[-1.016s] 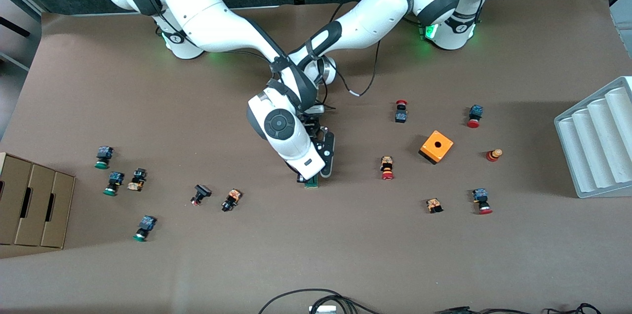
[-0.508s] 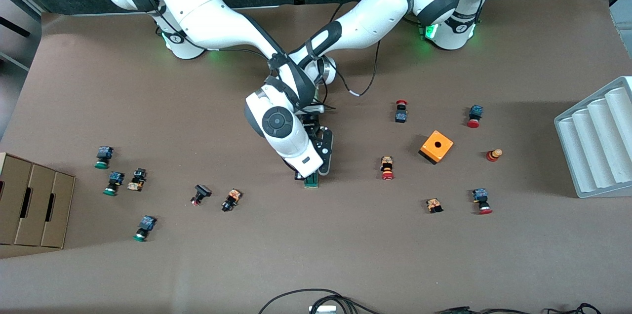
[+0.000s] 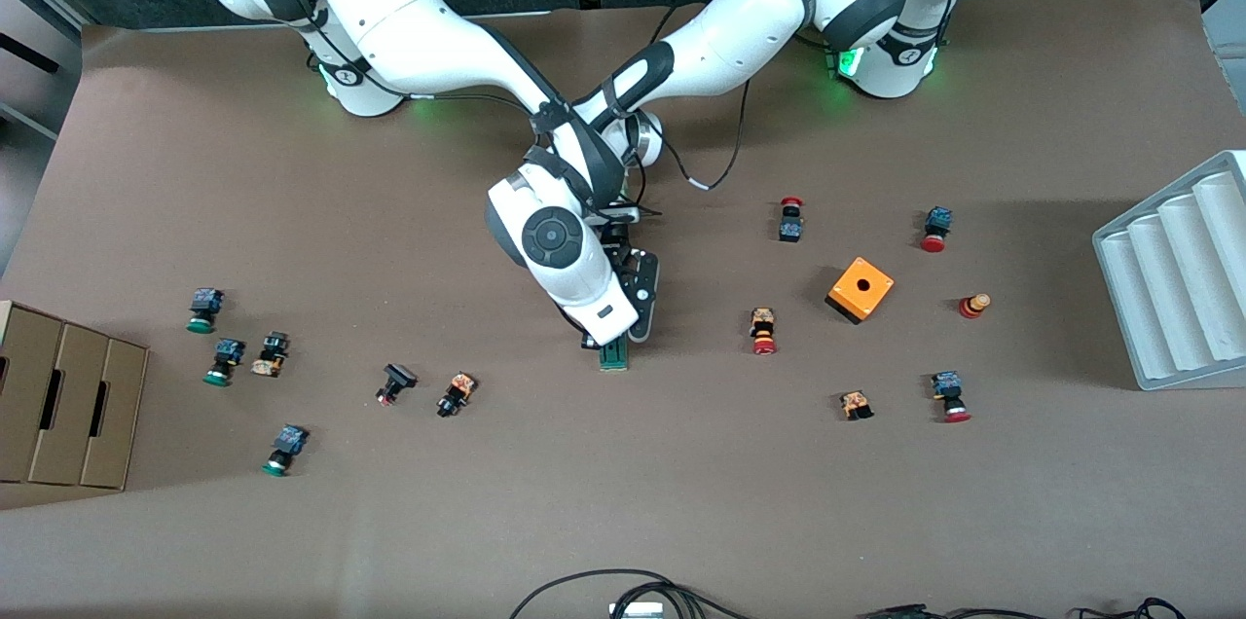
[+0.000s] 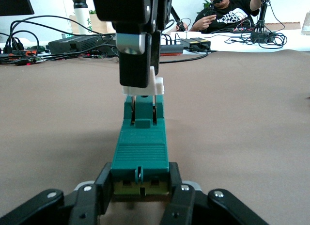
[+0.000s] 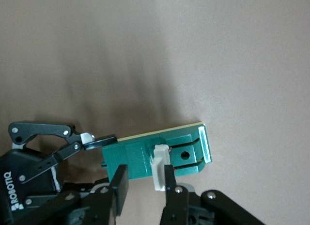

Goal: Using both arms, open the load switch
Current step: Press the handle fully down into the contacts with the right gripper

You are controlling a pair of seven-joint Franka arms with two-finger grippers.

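Green load switch point(image 3: 613, 358) lies on the table's middle, between the scattered push buttons. Right gripper point(image 5: 143, 184) pinches its white end piece point(image 5: 160, 167) for pulling; left gripper point(image 4: 139, 188) clamps the body's other end, apparently bracing it against that pull.

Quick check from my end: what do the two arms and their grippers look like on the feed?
Both arms are glossy white with black joint bands; green lights glow at their bases and black cables trail along them. The right arm shows a round black wrist cap. The left arm ends in the left gripper, black linkage fingers; "ROBOTIQ" lettering shows in the right wrist view.
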